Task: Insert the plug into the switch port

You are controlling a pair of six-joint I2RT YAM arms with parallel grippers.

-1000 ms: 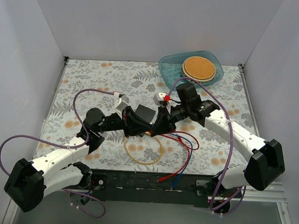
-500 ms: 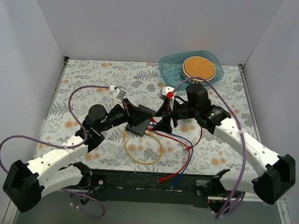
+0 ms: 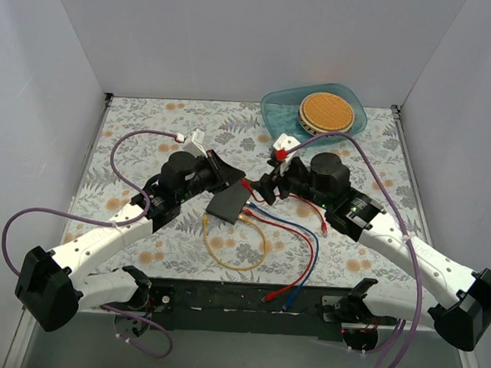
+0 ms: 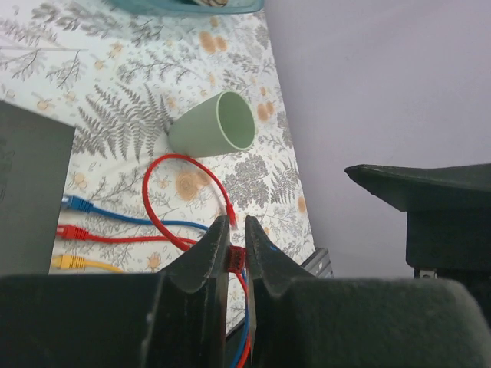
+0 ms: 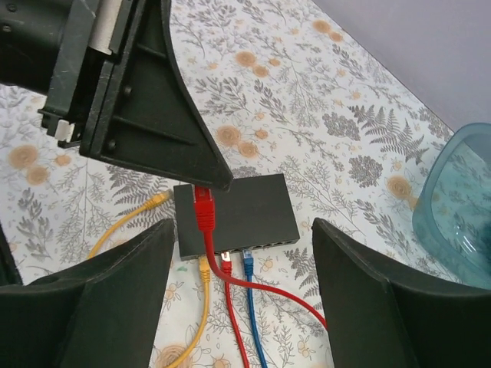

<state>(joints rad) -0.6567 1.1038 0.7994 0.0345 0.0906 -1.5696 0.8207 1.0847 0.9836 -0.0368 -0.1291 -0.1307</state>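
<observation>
Currently, the left end effector (image 4: 236, 234) is clamped on the red plug (image 5: 204, 215) near the black switch box (image 5: 253, 205); the right end effector (image 5: 243, 226) stands wide apart.

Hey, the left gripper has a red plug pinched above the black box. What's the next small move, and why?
Probably bring the open right gripper to the red plug and close it there, so that the left gripper can let go. In the right wrist view the plug hangs over the lid. The blue plug and two others sit in the port edge of the black switch, and the sockets beside it seem free.
</observation>
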